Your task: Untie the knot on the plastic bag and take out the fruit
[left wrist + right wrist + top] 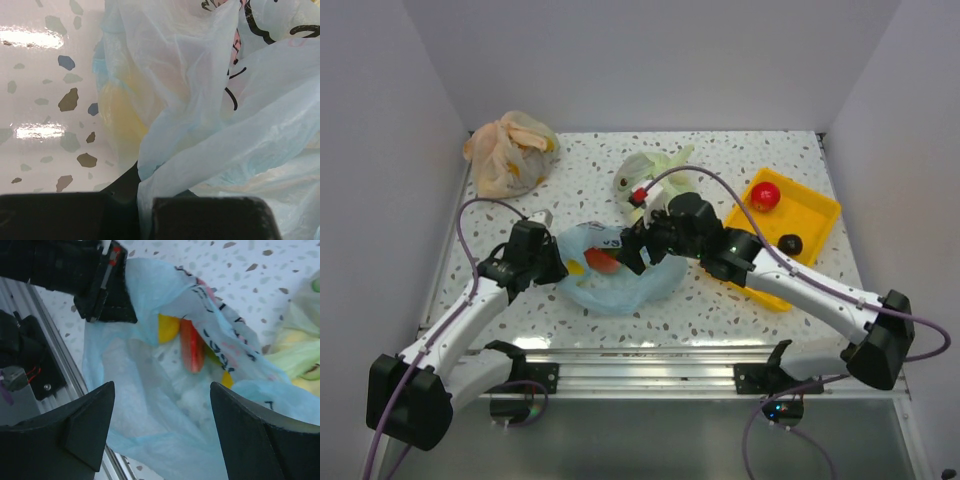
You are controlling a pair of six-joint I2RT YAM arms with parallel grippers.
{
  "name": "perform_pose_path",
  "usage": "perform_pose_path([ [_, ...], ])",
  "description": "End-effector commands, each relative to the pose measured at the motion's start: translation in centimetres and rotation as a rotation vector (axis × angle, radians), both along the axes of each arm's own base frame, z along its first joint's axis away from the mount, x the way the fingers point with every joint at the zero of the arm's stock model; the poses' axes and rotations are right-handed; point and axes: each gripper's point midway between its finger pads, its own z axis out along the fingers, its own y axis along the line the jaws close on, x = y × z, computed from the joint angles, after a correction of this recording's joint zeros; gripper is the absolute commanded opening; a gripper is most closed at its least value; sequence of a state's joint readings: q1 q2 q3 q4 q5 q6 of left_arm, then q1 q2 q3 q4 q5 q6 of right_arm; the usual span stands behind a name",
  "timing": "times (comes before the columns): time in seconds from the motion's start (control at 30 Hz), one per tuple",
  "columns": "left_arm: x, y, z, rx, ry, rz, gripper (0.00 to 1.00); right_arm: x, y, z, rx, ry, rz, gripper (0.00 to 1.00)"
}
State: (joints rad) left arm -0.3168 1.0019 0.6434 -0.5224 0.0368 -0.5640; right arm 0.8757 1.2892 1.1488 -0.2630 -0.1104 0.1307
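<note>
The light blue plastic bag (620, 285) lies open at the table's middle. No knot shows on it. My left gripper (556, 264) is shut on the bag's left edge; in the left wrist view the plastic (200, 150) is pinched between the fingers (145, 215). A yellow fruit (122, 112) shows through the film. My right gripper (632, 250) is open above the bag's mouth, its fingers either side of the plastic (162, 410). Inside lie a red watermelon slice (192, 345) and a yellow fruit (167, 327). The slice also shows from above (602, 262).
A yellow tray (815, 212) at the right holds a red apple (765, 196) and a dark purple fruit (790, 243). A pale green bag (650, 170) lies behind the blue one. An orange bag (510, 150) sits at the far left corner. A metal rail (650, 360) runs along the near edge.
</note>
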Motion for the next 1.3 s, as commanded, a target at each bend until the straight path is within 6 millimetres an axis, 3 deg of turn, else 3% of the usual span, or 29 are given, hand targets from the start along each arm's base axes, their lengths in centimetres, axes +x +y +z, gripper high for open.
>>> perform_pose_path([
  [0.0,0.7,-0.1,1.4,0.008,-0.033,-0.005,0.0,-1.6,4.0,-0.8,-0.004,-0.004,0.122,0.8],
  [0.17,0.6,0.1,1.3,0.013,-0.031,0.002,0.0,-3.0,7.2,-4.8,-0.055,0.069,0.191,0.73],
  [0.43,-0.1,0.4,0.6,0.02,-0.017,0.002,0.0,-0.1,8.2,-11.9,-0.189,0.09,0.101,0.65],
  [0.57,-0.4,0.3,0.3,0.017,-0.008,-0.001,0.0,1.5,8.6,-13.4,-0.219,0.061,0.052,0.65],
  [1.03,-0.7,0.3,0.2,0.015,-0.008,-0.013,0.0,5.5,10.7,-16.2,-0.278,-0.029,-0.019,0.7],
  [1.1,-0.6,0.3,0.3,0.017,-0.008,-0.011,0.0,5.5,10.8,-15.8,-0.27,-0.037,-0.015,0.7],
  [1.27,-0.7,0.5,0.4,0.023,-0.012,-0.005,0.0,5.2,10.0,-12.1,-0.244,-0.086,-0.005,0.7],
])
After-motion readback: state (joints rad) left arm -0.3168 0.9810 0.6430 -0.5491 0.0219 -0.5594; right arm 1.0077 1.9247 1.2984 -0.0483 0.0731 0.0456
